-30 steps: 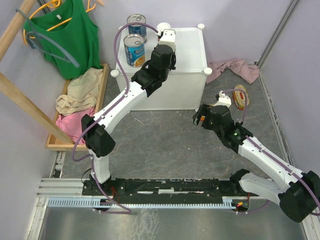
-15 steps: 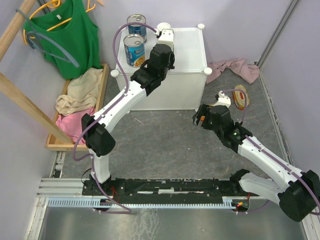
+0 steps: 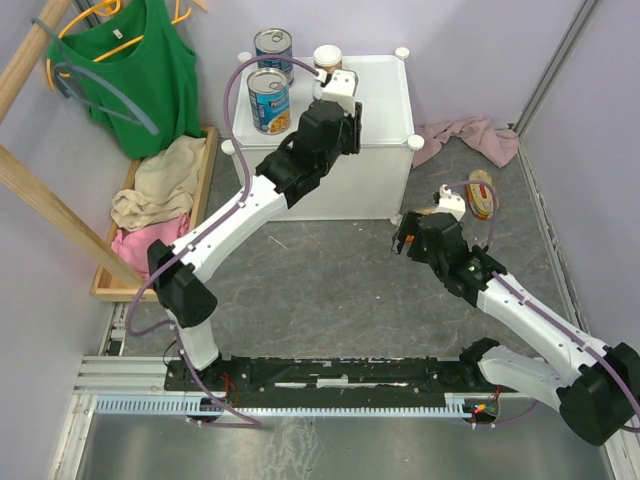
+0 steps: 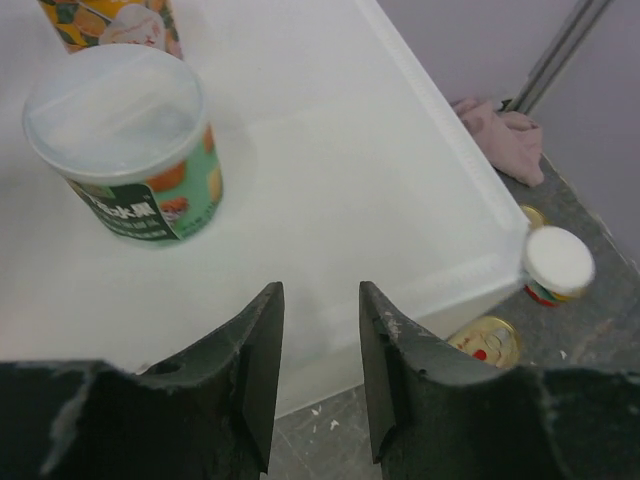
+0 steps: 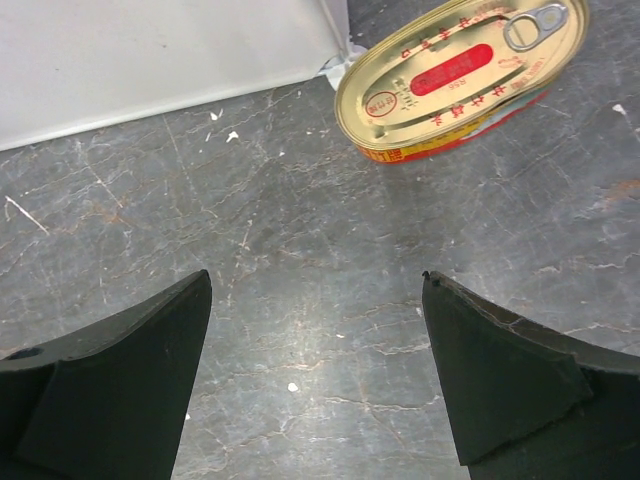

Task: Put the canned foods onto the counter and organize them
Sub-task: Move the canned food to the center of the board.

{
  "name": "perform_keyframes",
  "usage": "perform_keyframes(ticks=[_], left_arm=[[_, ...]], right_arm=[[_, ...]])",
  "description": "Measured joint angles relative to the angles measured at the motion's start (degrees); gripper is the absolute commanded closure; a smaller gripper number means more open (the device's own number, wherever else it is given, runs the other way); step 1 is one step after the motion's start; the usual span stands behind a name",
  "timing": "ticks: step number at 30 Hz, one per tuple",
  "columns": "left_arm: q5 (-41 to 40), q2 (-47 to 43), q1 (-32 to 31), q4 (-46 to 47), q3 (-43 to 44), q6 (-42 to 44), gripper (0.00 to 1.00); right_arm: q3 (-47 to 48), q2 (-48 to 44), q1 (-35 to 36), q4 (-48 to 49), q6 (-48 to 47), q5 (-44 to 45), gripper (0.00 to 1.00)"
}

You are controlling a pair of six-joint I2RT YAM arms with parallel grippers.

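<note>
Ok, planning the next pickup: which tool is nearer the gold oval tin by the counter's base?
Right. The right tool hovers open just short of the tin; the left tool is up over the counter top.

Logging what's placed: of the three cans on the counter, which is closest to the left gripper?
The short white-lidded can, standing just ahead of the left gripper; the two tall blue-labelled cans stand farther off, at the counter's left edge.
</note>
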Motion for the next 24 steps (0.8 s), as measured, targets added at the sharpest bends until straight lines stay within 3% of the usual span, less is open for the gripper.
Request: perform_keyframes(ticks=[16,24], left_arm=[[-4.0,-22.9,-18.2,4.1,-27.6,-2.5,0.27],[-7.8,-30.6,-24.1,6.1,-38.8,-5.7,0.23]], right_arm=[[0.9,-3.1,-1.7,-9.7,3.4,9.7,0.00],[1.8,-1.6,-3.7,-13.2,9.2,11.9,0.00]])
